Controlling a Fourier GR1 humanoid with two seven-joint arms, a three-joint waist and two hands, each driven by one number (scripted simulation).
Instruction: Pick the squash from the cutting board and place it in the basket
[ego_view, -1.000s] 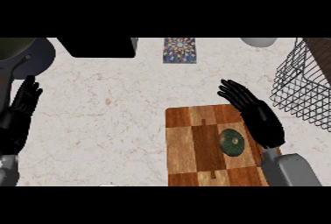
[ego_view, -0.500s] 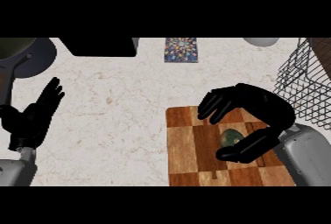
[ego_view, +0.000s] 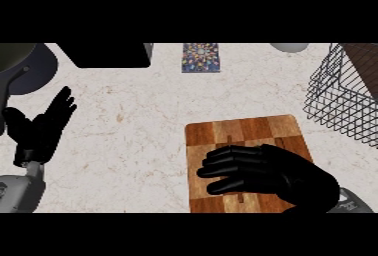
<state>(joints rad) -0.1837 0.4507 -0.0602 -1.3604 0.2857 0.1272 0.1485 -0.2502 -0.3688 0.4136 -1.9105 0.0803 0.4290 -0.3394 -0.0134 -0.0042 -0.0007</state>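
In the head view I see my right hand (ego_view: 266, 172) curled down on the checkered wooden board (ego_view: 244, 130), I think to close around the squash, which is hidden under it, while my left hand (ego_view: 40, 127) rests open at the left and the wire basket (ego_view: 343, 105) stands well apart at the right.

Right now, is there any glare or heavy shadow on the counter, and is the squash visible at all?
Head view: the counter is evenly lit, with no glare spot or heavy shadow. Also in the head view, the black right hand curls over the cutting board and hides the squash, and the basket is cut off by the right edge.
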